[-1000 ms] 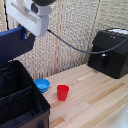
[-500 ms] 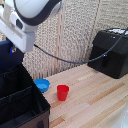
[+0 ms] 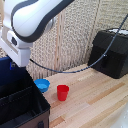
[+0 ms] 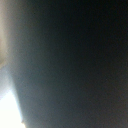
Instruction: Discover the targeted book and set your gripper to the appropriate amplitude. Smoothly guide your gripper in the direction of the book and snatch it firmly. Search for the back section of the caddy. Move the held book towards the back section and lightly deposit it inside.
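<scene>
Over the caddy (image 3: pixel 22 102) at seven o'clock, the book (image 3: pixel 11 69) hangs under the gripper (image 3: pixel 20 59), whose fingers are hidden so their state is unclear; a red cup (image 3: pixel 62 92) stands toward four o'clock of it

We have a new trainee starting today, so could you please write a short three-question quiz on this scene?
1. True or false: the red cup stands on the wooden table.
2. Which item lies nearer the caddy: the red cup or the blue bowl?
3. Multiple choice: in the exterior view, the black box-shaped machine sits at the
A. left
B. right
C. centre

Key: 1 true; 2 the blue bowl; 3 B.
</scene>
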Robot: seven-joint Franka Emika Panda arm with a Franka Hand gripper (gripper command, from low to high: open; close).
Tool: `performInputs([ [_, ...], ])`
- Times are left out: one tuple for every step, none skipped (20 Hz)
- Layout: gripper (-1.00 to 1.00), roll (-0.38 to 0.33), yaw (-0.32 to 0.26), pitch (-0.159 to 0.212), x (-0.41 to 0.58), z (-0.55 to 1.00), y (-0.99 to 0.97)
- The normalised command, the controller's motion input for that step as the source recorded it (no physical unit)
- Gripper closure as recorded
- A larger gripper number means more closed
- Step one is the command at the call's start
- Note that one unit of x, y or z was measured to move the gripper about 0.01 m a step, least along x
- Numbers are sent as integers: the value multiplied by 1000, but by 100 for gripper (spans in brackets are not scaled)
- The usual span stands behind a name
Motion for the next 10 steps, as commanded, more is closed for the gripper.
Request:
performInputs([
  [-100,-90,-12,63,431,0,149],
  [-100,-76,0,49,380,120,0],
  [-100,-51,-12,64,337,171,0],
  [-100,-35,0,57,294,209,-20],
  [-100,-16,0,51,266,243,-86],
  [-100,-12,-9,36,211,249,-183],
  [-100,0,0,34,143,237,-303],
  [-100,0,0,46,166,209,-220],
  [-100,0,25,95,194,306,-183],
  [-100,0,30,151,174,337,-171],
])
